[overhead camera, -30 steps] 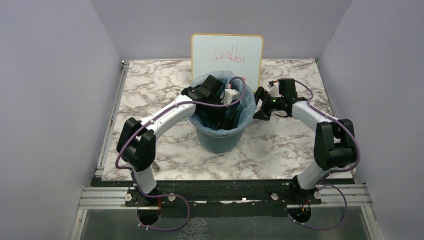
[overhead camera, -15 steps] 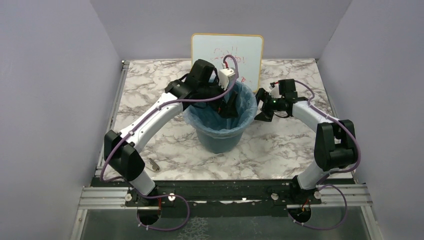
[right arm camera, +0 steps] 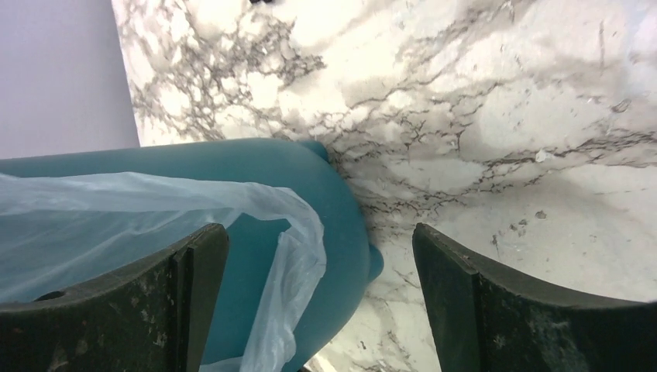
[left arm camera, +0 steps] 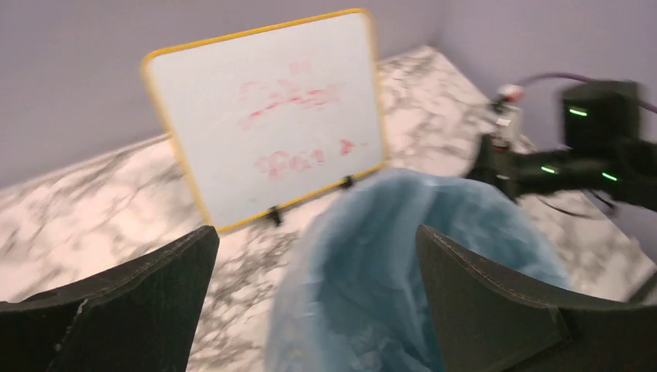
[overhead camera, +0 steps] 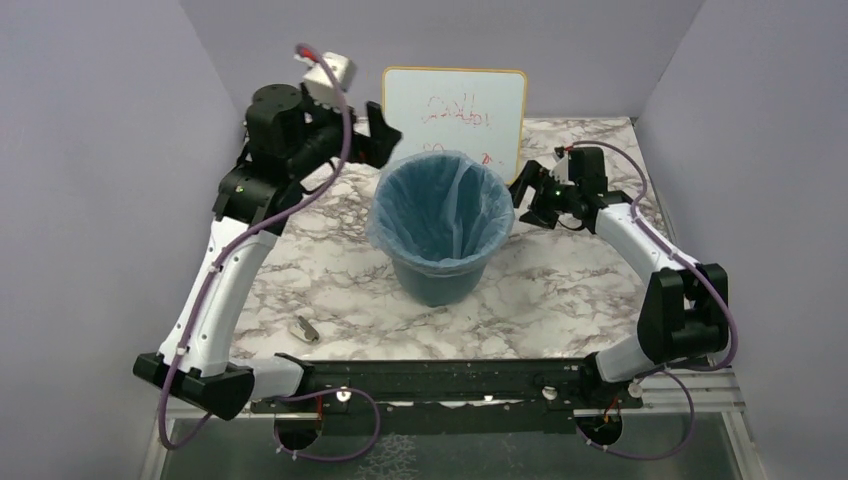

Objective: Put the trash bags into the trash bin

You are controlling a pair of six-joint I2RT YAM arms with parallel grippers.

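Note:
The teal trash bin (overhead camera: 440,272) stands upright mid-table with the light-blue trash bag (overhead camera: 440,195) spread inside it and folded over its rim. My left gripper (overhead camera: 385,135) hangs open, high above the bin's back-left edge; in the left wrist view its jaws (left arm camera: 316,232) frame the bag (left arm camera: 418,263) below, touching nothing. My right gripper (overhead camera: 524,196) is open beside the bin's right rim. In the right wrist view (right arm camera: 320,232) the bin's wall (right arm camera: 341,225) and a hanging fold of bag (right arm camera: 298,256) lie between the wide jaws, which grip neither.
A yellow-framed whiteboard (overhead camera: 453,112) with red scribbles stands just behind the bin. A small grey object (overhead camera: 306,328) lies on the marble table (overhead camera: 300,210) near the front left. Purple walls enclose the table on three sides.
My left arm has come up out of the bin and swung high to the back left, opening fully. The bag stays lining the bin. My right gripper shifted slightly back and opened wider.

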